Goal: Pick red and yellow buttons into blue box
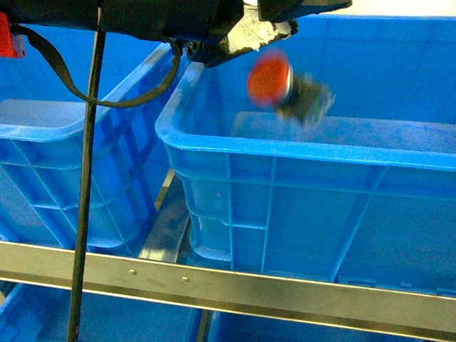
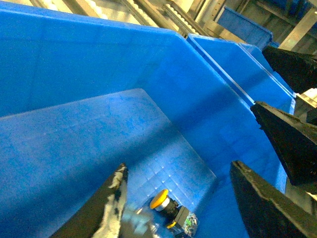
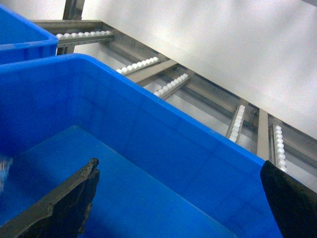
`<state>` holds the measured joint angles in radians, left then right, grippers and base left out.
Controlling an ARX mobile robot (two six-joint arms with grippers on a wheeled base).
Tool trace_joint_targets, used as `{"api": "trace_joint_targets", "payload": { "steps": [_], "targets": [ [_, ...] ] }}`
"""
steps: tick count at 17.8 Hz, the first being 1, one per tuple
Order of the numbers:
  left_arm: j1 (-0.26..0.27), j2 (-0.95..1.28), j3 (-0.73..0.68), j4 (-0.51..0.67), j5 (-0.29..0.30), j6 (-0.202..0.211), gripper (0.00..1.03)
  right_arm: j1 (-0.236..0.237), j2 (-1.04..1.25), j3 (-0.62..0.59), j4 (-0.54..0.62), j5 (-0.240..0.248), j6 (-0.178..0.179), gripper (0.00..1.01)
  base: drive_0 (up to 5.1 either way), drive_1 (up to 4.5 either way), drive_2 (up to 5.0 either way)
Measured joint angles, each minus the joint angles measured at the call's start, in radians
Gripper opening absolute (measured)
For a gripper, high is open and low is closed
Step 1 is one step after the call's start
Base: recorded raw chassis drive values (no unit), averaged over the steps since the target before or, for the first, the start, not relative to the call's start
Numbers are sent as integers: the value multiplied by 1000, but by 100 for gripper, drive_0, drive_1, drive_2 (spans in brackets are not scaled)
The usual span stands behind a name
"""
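Blue box (image 1: 285, 185) on roller rack; red button (image 1: 269, 78) blurred above it.

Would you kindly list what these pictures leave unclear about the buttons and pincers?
- Head view: the red button is motion-blurred in mid-air over the blue box; its body detail is unreadable.
- Head view: the yellow button is hidden behind the box wall.
- Left wrist view: the yellow button is small and partly cut off by the bottom edge.
- Right wrist view: the right pincer shows only finger edges; only a blurred part of the red button is visible at the left edge.
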<state>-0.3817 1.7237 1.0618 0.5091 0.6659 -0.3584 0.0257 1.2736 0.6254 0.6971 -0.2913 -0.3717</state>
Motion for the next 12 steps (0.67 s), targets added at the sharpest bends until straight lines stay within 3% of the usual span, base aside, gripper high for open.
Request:
{"api": "trace_joint_targets", "payload": {
  "steps": [3, 4, 6, 9, 10, 12],
  "targets": [
    [0, 0, 0, 0, 0, 0, 93, 0, 0, 0, 0, 0, 0, 98, 0, 0, 0],
    [-1, 0, 2, 3, 0, 1, 100, 0, 0, 0, 0, 0, 0, 98, 0, 0, 0],
    [-1, 0, 2, 3, -1, 1, 98, 0, 0, 0, 0, 0, 0, 98, 0, 0, 0],
    [14, -115, -121, 0, -132, 26, 98, -8, -15, 0, -3, 0, 3, 98, 0, 0, 0],
    [27, -226, -191, -23, -196, 25, 98, -21, -74, 0, -55, -12, 12, 98, 0, 0, 0],
    [35, -281, -182, -6, -209, 25, 98, -21, -124, 8, -47, -19, 17, 98, 0, 0, 0]
  ]
}}
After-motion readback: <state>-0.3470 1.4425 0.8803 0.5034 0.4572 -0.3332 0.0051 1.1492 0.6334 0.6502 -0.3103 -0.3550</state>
